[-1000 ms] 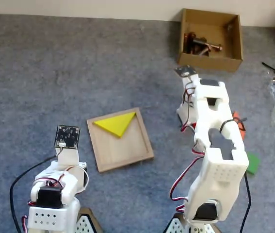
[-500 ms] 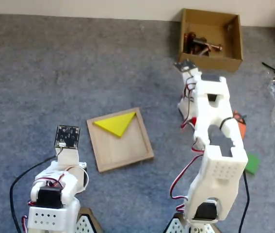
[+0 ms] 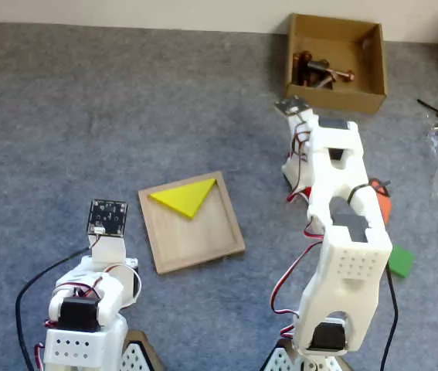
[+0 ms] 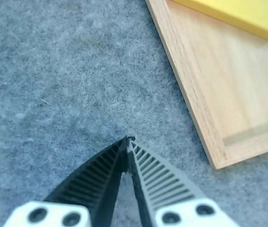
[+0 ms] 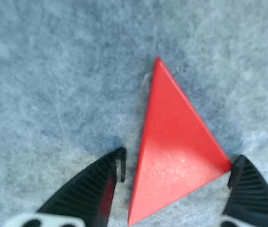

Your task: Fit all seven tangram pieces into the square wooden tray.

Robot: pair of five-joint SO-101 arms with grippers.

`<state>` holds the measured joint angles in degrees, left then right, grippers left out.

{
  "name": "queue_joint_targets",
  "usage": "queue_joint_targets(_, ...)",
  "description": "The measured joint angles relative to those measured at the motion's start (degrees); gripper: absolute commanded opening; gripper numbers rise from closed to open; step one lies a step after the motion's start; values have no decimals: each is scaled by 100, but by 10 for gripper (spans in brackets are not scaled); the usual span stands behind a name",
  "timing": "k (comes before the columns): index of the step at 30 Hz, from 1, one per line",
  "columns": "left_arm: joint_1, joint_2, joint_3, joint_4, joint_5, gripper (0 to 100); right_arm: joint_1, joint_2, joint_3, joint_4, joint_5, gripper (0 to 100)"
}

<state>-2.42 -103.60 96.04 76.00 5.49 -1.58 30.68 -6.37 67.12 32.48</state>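
right jaws wide apart astride flat red triangle piece [image 5: 174, 151]; left jaws closed, empty, beside square wooden tray [image 4: 186, 92]

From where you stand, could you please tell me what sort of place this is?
Probably a robotics workbench or hobby lab: two white arms stand on a grey carpeted table, a cardboard box holds loose parts, and a wooden tray with one yellow tangram piece lies between them.
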Motion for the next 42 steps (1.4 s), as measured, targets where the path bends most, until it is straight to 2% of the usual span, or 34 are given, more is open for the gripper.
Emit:
queue_joint_targets(18,0,0,0,0,0,5,-9,0,-44,0,26,320)
queue_joint_targets(23,0,0,0,0,0,5,-9,9,-44,0,26,256)
queue_joint_targets(38,0,0,0,0,0,5,26,9,-44,0,26,248)
queue_joint_targets(42,0,0,0,0,0,5,26,9,-53,0,26,206)
